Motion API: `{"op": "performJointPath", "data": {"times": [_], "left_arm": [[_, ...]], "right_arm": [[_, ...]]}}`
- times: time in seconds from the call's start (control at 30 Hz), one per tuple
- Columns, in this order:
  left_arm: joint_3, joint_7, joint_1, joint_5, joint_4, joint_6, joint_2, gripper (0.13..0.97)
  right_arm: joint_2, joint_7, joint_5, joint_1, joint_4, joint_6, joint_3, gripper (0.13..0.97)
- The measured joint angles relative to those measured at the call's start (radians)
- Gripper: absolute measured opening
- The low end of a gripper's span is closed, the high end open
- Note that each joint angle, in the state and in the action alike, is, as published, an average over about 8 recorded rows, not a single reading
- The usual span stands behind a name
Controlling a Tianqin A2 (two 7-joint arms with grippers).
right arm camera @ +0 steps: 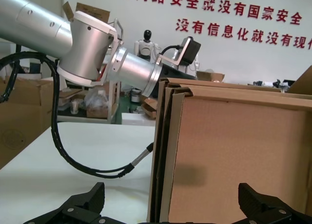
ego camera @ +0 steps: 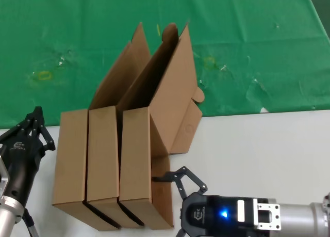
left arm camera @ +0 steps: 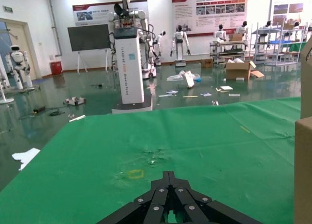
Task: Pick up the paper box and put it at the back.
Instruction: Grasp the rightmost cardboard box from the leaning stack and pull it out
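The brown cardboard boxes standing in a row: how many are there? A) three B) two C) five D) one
A, three: the head view shows three brown cardboard boxes side by side on the white table, the left one, the middle one and the right one, with their lids leaning open toward the green cloth.

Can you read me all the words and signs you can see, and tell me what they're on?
"没有网络安全就没有国家安全": red letters on the wall, top row.
"没有信息化就没有现": second red row there, cut off at the edge.
Small white logo on the left hand and right hand: too small to read.
Wall posters and the white pillar's text: too blurred.
Cardboard boxes: no words.
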Motion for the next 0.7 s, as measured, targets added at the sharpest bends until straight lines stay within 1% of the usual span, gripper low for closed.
{"op": "performJointPath", "data": {"times": [0.3,0.7], "left_arm": [[0.0,0.0,0.0,0.0,0.0,0.0,0.0,0.144],[0.0,0.0,0.0,0.0,0.0,0.0,0.0,0.144]], "right_arm": [[-0.03,0.003,-0.037,0.031,-0.036,-0.005,0.001,0.966],[-0.019,0.068,-0.042,0.033,-0.036,-0.021,0.02,0.935]]}}
